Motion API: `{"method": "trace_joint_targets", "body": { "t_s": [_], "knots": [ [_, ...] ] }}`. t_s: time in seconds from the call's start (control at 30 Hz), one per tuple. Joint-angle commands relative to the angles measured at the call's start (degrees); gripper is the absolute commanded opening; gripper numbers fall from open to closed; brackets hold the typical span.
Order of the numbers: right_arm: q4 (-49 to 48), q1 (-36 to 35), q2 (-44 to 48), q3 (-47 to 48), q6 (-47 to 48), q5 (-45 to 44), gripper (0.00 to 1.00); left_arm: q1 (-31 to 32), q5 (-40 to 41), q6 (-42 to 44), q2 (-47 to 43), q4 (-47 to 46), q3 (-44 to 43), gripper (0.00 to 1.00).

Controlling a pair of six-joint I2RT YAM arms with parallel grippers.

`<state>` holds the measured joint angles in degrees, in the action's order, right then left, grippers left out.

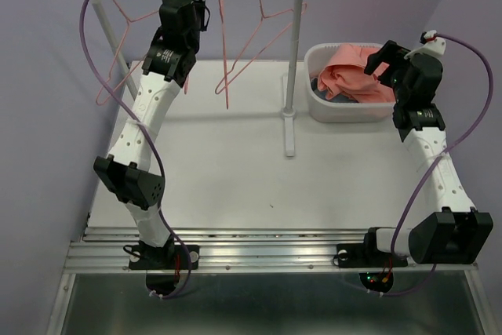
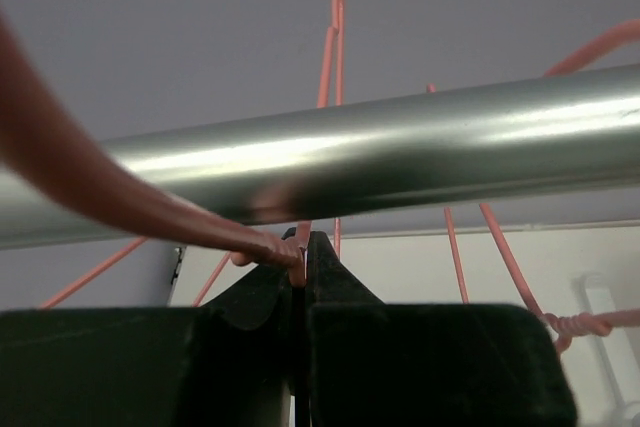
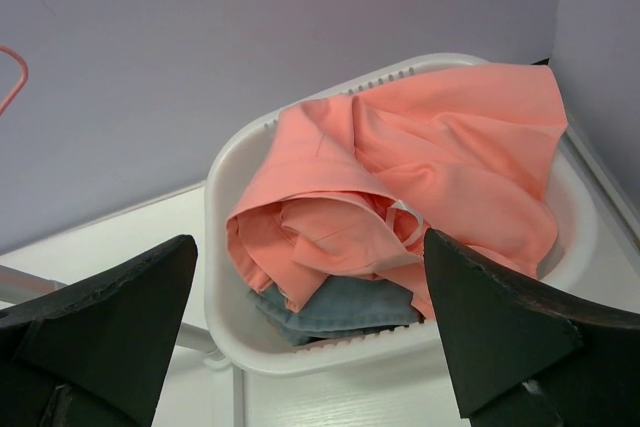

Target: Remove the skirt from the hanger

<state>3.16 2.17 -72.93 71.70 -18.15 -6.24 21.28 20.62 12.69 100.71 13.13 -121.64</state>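
Two risks: left fingers (image 2: 308,282), clamped on the thin pink wire hanger (image 2: 180,222) with the silver metal rail (image 2: 400,147) just above them, could yank it off; right fingers (image 1: 383,59), spread apart, could snag the coral fabric skirt (image 3: 400,177) lying below them in the white plastic basket (image 3: 215,207).

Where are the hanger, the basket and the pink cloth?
hanger (image 2: 150,212), left wrist view, wire beside the pinching fingers.
basket (image 3: 218,207), right wrist view, left rim.
pink cloth (image 3: 440,167), right wrist view, upper fold.
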Motion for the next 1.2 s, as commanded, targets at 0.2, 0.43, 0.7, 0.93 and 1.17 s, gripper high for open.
{"method": "trace_joint_targets", "body": {
  "t_s": [0.2,0.43,0.7,0.93,1.17],
  "knots": [
    [-4.56,-0.24,2.88,-2.27,1.37,-1.14,1.0,-0.45,3.1,-3.36,1.86,-4.6,-0.35,0.17],
    [-4.56,-0.24,3.4,-2.8,1.1,-0.79,1.0,-0.54,2.67,-5.92,-0.07,-5.65,3.43,0.35],
    [-4.04,-0.24,4.72,-3.58,0.57,0.79,1.0,-0.54,0.3,-9.43,-6.21,-4.16,8.34,0.66],
    [-3.6,-0.24,7.36,-5.61,-0.13,2.63,1.0,-0.45,-9.28,-15.85,-20.26,-8.11,25.38,0.99],
    [-3.33,-0.24,9.55,-7.1,-1.09,4.3,1.0,0.43,-10.6,-20.59,-30.47,-9.87,36.82,0.99]
  ]
}}
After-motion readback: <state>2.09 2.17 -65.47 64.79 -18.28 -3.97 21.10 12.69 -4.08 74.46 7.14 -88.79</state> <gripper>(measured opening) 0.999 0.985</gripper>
